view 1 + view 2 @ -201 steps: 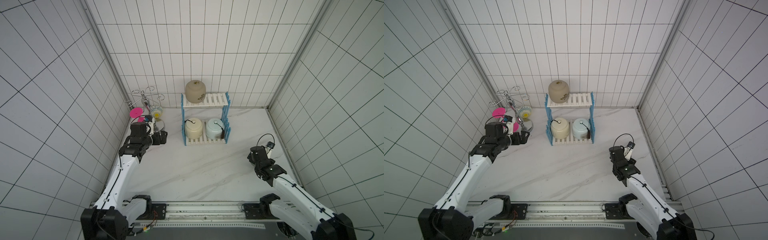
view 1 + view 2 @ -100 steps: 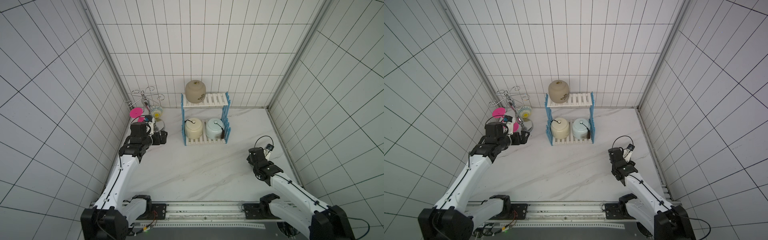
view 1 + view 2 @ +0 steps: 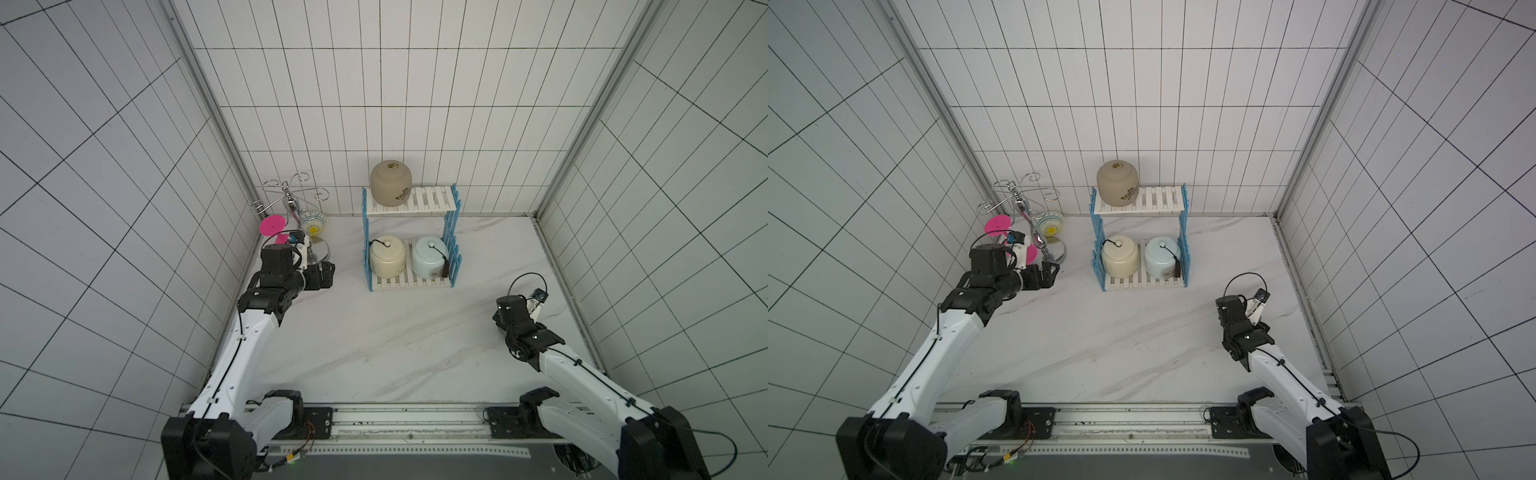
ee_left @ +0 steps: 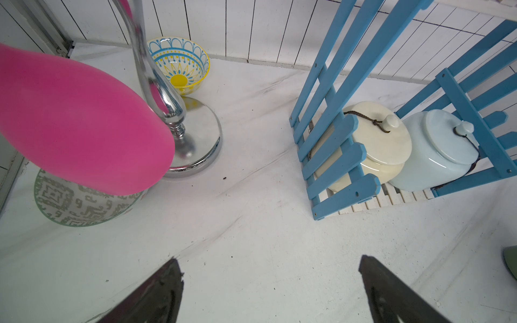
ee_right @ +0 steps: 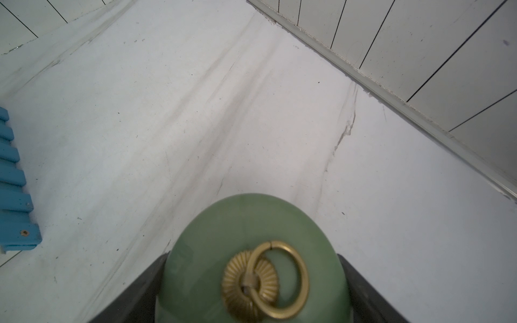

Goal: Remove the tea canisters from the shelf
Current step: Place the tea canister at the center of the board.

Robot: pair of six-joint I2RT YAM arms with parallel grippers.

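Green canister is off the shelf, clamped in the right pincer; tan canister, cream canister and pale blue canister are left; left pincer apart.

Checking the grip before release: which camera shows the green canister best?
The right wrist view: the green canister fills the lower frame, gold ring visible, flanked by the right hand's fingers. In both top views the right arm hides it. The left wrist view shows only a green sliver at its edge, possibly it.
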